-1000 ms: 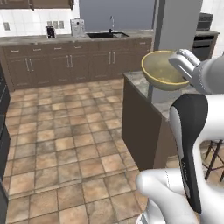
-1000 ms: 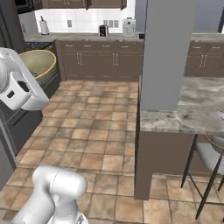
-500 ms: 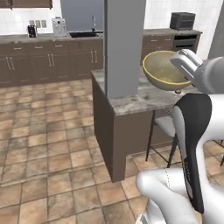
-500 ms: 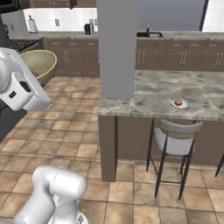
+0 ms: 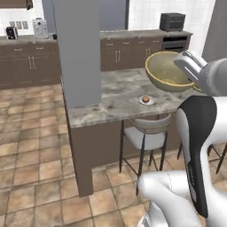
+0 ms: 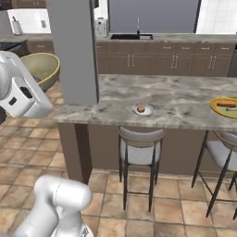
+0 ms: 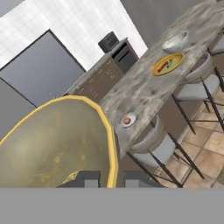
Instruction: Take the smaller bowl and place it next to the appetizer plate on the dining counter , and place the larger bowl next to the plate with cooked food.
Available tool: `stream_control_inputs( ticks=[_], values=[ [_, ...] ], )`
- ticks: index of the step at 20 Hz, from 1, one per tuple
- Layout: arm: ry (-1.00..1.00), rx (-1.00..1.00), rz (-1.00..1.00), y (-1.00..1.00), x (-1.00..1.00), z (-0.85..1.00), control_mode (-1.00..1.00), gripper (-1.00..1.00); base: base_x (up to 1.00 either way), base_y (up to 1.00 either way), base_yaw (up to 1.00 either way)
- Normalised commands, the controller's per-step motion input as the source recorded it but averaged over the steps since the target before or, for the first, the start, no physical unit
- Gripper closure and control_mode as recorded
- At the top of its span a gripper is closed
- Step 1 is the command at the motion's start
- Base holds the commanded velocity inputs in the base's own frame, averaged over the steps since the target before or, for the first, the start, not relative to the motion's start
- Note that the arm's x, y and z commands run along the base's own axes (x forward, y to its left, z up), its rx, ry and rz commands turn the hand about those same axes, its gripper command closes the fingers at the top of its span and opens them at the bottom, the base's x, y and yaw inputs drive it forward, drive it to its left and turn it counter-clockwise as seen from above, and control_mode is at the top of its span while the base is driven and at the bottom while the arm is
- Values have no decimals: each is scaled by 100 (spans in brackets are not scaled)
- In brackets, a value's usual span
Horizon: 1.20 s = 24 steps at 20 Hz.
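Pincer (image 7: 109,181): mine, clamped on the smaller bowl (image 7: 52,144) rim.
Appetizer plate (image 7: 127,119): ahead, below.
Advice: I lower level, beside it.

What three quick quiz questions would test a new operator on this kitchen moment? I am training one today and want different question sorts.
1. True or false: the gripper is shut on the smaller bowl.
2. What lies on the appetizer plate?
3. Which stands beside the plate with cooked food in the hand view: A) a toaster, B) the larger bowl, C) a cup?

Key:
1. True; the bowl is carried in the air.
2. One small orange-brown morsel.
3. B, on the dining counter.
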Motion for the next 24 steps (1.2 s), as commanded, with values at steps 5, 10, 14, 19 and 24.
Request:
stream_control_inputs(
  ticks=[5, 10, 14, 19, 24],
  values=[
    [0, 0, 0, 0, 0, 0, 100, 100, 100, -100, -2],
    [0, 0, 0, 0, 0, 0, 100, 100, 100, -68, -9],
    [0, 0, 0, 0, 0, 0, 100, 100, 100, -49, -8],
    [0, 0, 0, 0, 0, 0, 100, 100, 93, -8, -2],
    [0, 0, 0, 0, 0, 0, 100, 100, 53, 0, 0]
  ],
)
